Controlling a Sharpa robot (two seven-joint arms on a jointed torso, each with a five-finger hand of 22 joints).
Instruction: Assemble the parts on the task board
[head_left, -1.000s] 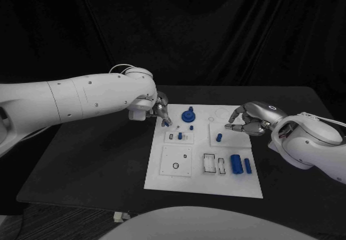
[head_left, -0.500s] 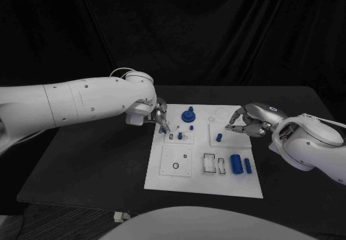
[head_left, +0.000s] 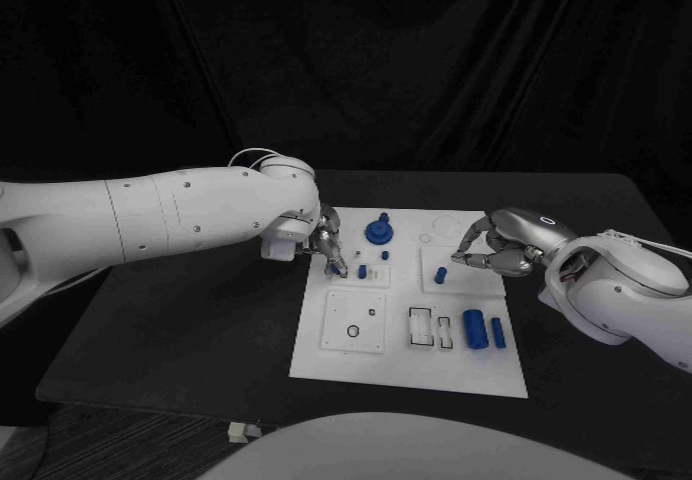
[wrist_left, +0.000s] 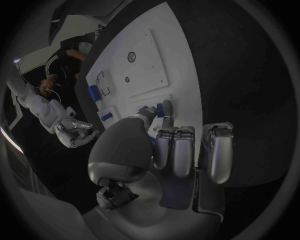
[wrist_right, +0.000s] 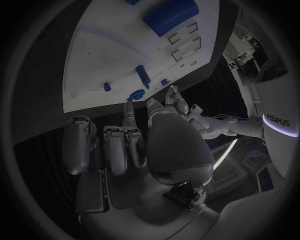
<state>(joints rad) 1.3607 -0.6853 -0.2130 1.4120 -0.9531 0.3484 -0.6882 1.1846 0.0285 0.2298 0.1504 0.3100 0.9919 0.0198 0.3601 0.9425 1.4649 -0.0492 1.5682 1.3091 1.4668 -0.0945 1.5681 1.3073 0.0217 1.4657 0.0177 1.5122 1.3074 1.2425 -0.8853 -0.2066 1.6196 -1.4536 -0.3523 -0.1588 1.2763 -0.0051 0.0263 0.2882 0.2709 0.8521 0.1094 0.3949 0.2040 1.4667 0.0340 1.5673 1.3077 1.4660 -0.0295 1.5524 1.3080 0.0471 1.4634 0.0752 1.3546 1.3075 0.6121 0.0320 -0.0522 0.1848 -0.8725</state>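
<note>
The white task board (head_left: 411, 365) lies in the middle of the table. My left hand (head_left: 320, 240) hangs over its far left corner and pinches a small blue part (head_left: 335, 268) between thumb and fingertip; the left wrist view shows that part (wrist_left: 165, 107) at the fingertips above the board (wrist_left: 140, 65). My right hand (head_left: 498, 247) hovers over the board's far right side, fingers curled in with nothing seen in them. A blue peg (head_left: 437, 272) lies just beside its fingertips. A stacked blue piece (head_left: 378, 232) stands between the hands.
Two short blue pegs (head_left: 362, 271) stand near the left hand. A thick blue cylinder (head_left: 473, 328) and a thinner one (head_left: 496, 333) lie at the board's near right, beside rectangular slots (head_left: 418, 328). A square plate with a ring (head_left: 353, 322) sits near left.
My left hand has moved toward me along the board's left edge, carrying the small blue part level. The right hand has hardly moved.
</note>
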